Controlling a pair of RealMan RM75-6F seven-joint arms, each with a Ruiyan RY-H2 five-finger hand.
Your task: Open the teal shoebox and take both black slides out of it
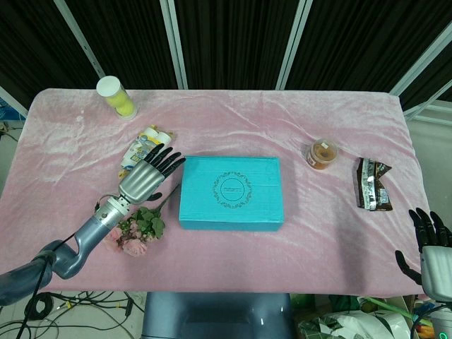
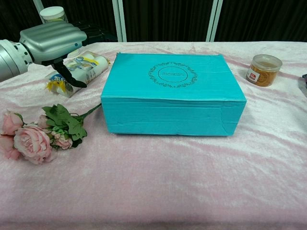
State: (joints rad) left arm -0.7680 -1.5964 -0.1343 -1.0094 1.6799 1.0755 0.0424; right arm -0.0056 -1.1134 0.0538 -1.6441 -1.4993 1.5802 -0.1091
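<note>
Left hand [image 1: 147, 174] hovering left of center in the head view, fingers apart and stretched toward the teal shoebox [image 1: 231, 192], holding nothing; seen upper left in the chest view [image 2: 50, 37], just short of the box's left edge. Right hand [image 1: 432, 244] low at the lower right corner of the head view, off the table edge, fingers spread, empty.

Nearest, lower left: pink roses [image 1: 134, 233] with green leaves, lying beside the left wrist, stem reaching toward the box. Center frame: teal shoebox, lid shut, flat on the pink cloth [image 1: 318, 240]; slides hidden inside. Just beyond the left fingers: yellow-and-white packet [image 1: 143, 145], near the box's far left corner. Right of the box, well apart: small amber-filled jar [image 1: 321, 154], then a dark snack packet [image 1: 371, 183]. Farthest, upper left: yellow tube with white cap [image 1: 116, 96].
</note>
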